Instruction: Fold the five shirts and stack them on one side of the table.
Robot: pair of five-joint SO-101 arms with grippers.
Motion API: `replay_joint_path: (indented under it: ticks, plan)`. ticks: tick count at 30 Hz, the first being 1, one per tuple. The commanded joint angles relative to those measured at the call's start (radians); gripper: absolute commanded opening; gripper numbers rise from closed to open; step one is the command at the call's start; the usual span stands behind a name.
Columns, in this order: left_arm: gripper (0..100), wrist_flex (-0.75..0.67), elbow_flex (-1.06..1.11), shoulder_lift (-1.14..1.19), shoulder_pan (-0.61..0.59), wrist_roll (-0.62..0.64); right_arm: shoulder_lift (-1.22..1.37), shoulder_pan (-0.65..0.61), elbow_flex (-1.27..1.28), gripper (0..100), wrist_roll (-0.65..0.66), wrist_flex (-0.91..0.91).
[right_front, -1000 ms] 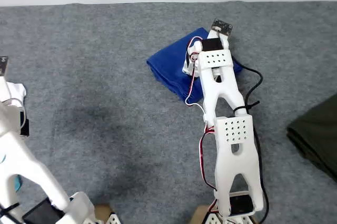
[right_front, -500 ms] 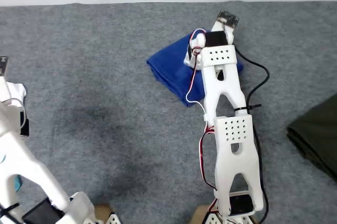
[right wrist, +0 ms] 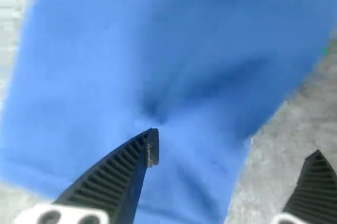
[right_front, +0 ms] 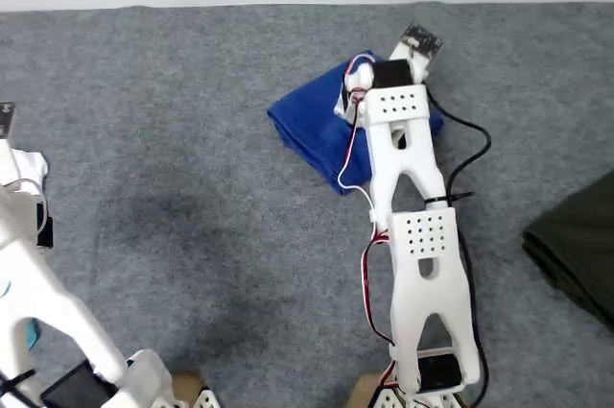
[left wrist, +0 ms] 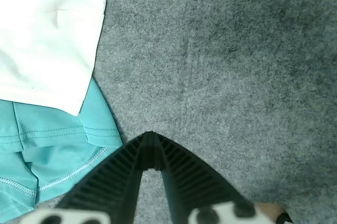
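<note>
Right arm point(right_front: 423, 235) has stretched farther — gripper point(right wrist: 234, 149) splayed over blue shirt point(right_front: 307, 130).

No legible text, label, brand, number or sign was found on any surface in the views inspected.

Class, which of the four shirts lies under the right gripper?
The blue shirt: the open right gripper is over it. The dark green shirt, white shirt and teal shirt lie elsewhere.
</note>
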Motion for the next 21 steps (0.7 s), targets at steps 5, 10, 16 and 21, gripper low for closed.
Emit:
replay_joint_path:
  ticks: [5, 10, 16, 21]
  plan:
    - [0, 0.023, -0.002, -0.034, 0.000, 0.003, 0.050, 0.005, -0.051, 41.2, -0.012, -0.125]
    - [0, 0.023, -0.001, -0.032, 0.000, 0.003, 0.074, -0.005, -0.051, 41.1, -0.012, -0.166]
    - [0, 0.023, -0.001, -0.032, 0.000, 0.003, 0.113, -0.004, -0.051, 24.5, -0.012, -0.196]
    - [0, 0.023, -0.001, -0.032, 0.000, 0.003, 0.108, 0.002, -0.054, 9.2, -0.012, -0.194]
